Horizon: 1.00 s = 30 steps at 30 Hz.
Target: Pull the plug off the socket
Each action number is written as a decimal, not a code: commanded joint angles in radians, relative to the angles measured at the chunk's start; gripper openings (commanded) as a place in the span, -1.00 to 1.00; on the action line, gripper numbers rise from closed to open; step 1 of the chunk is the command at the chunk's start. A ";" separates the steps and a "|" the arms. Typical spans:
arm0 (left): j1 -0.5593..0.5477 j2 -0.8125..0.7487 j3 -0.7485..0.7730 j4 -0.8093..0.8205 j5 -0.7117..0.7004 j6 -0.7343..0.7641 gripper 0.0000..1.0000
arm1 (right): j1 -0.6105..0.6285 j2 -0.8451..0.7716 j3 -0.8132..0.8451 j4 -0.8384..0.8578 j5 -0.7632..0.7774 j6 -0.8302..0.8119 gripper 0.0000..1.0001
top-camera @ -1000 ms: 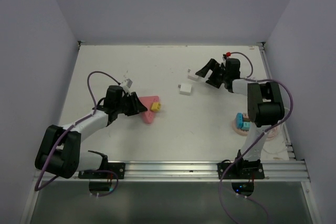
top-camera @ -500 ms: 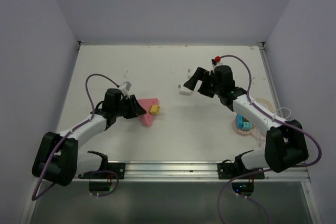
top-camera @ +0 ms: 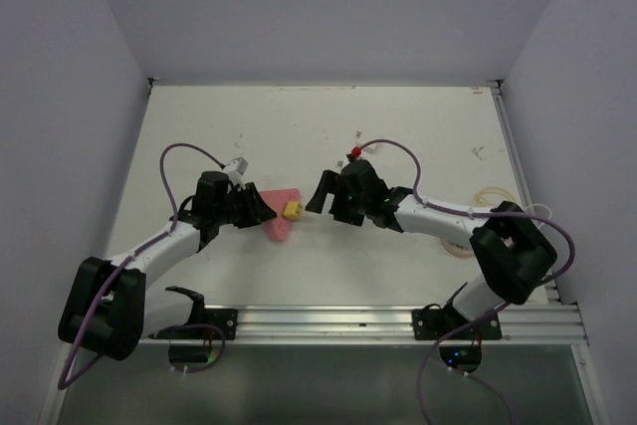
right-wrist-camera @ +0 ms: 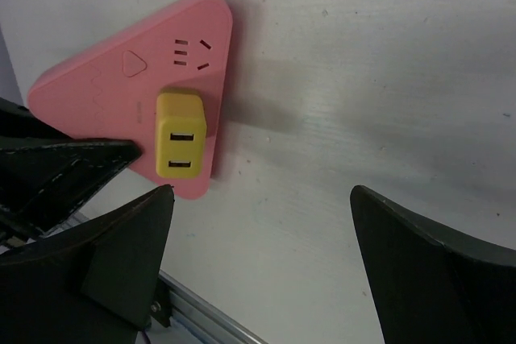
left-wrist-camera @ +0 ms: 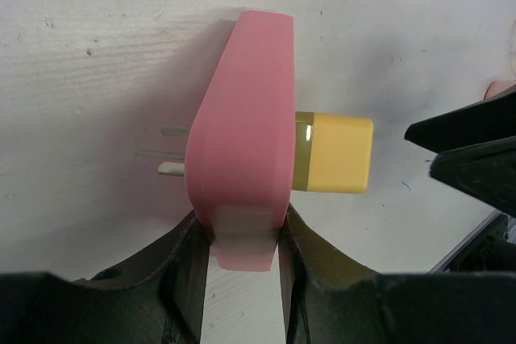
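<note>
The right gripper [right-wrist-camera: 262,189] had swung across from the far side, jaws spread wide, and was closing in just short of the yellow block plug [right-wrist-camera: 181,134]. The plug sat in the pink triangular plastic socket [right-wrist-camera: 113,90], which the left gripper [left-wrist-camera: 240,219] clamped. Next, I judged: grip squarely, pull straight.

White matte tabletop [top-camera: 299,126], scuffed and speckled with small dark marks, boxed in by plain pale-lavender panels: back wall [top-camera: 328,7], left wall [top-camera: 60,97], right wall [top-camera: 587,67]. Slotted aluminium rail [top-camera: 328,320] along near edge, dark grey strip [top-camera: 318,390] below it. Even diffuse light, soft shadows only.
</note>
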 commanded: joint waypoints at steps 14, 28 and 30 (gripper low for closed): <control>0.005 -0.016 -0.025 -0.024 -0.027 0.003 -1.00 | 0.118 0.210 0.197 0.130 0.064 0.106 0.67; 0.005 -0.006 -0.030 0.018 -0.030 -0.023 -1.00 | 0.126 0.284 0.166 0.210 0.050 0.141 -0.27; 0.005 -0.005 -0.044 0.025 -0.052 -0.028 -1.00 | 0.126 0.275 0.154 0.221 0.051 0.152 -0.44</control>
